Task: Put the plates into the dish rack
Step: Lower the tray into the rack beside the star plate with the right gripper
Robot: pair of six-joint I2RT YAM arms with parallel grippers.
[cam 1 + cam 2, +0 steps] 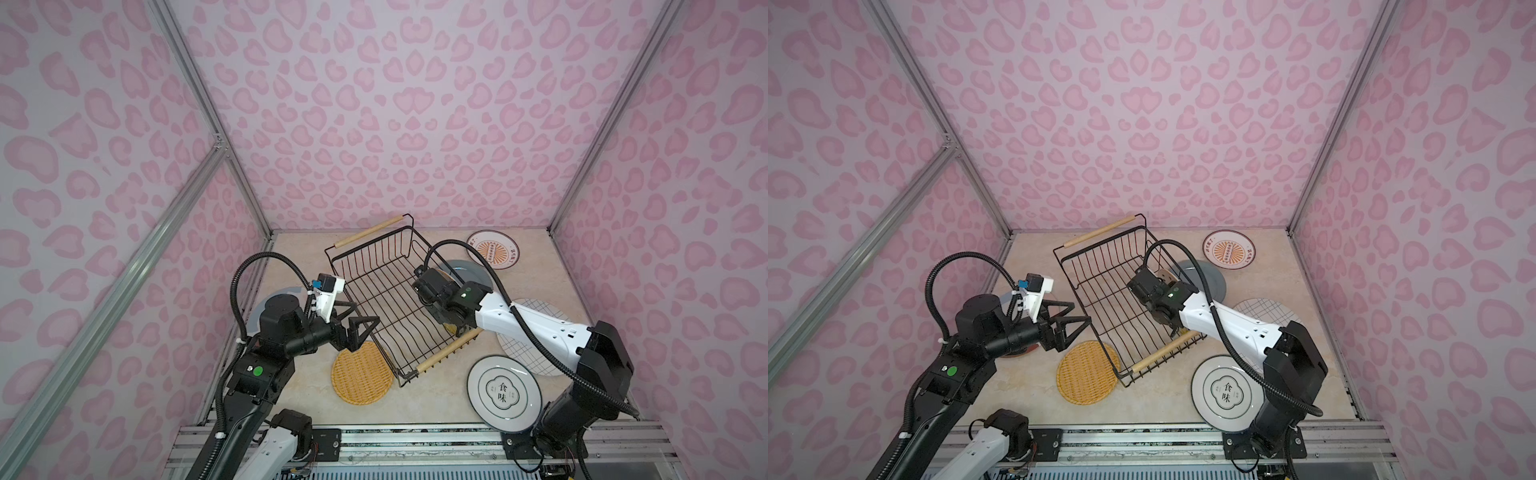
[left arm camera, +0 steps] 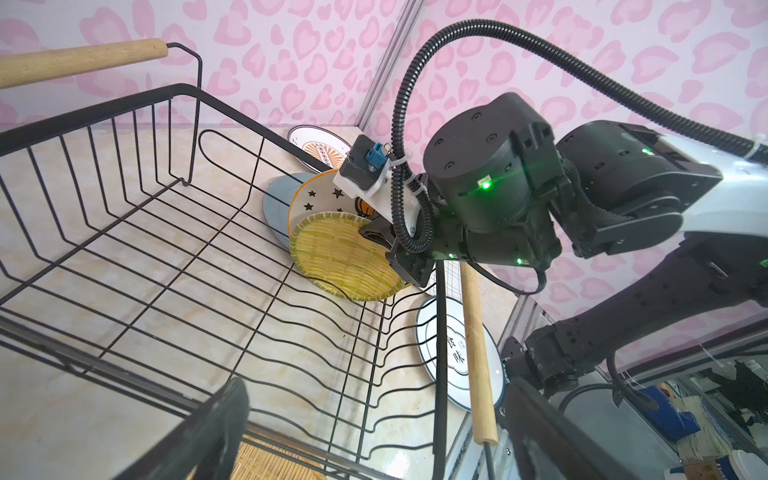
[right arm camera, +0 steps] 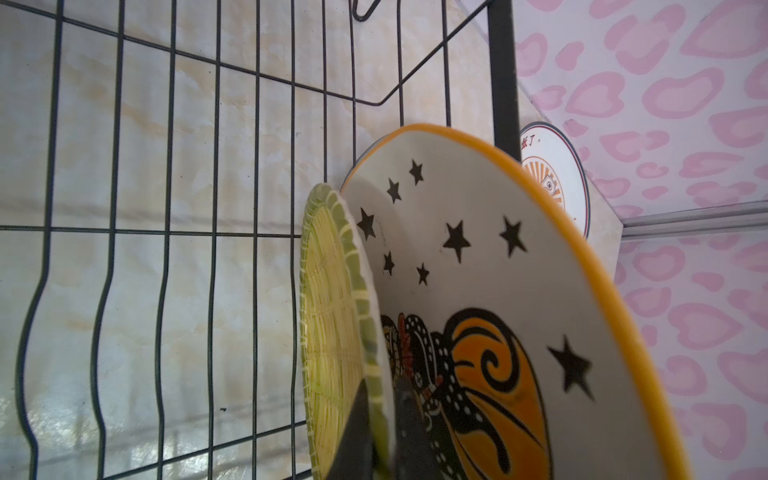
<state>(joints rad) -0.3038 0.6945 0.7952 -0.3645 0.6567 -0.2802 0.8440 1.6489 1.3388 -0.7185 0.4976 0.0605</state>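
On the beige tabletop (image 1: pixel 432 399) sits the dish rack (image 1: pixel 374 291); inside it the right claw (image 3: pixel 380 419) pinches the rim of an upright woven plate (image 3: pixel 328 324) beside a star plate (image 3: pixel 457 232). The left claw (image 1: pixel 368 313) hangs wide open just outside the rack. In both top views the arm hides the grip.

Dish rack (image 1: pixel 382 299) black wire, wooden handles (image 2: pixel 83 60); yellow plate (image 2: pixel 345 257) woven, matt

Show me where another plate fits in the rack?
The rack floor is bare from its far handle to the woven plate the right gripper holds beside the star plate. Right of the rack, plates crowd the table.
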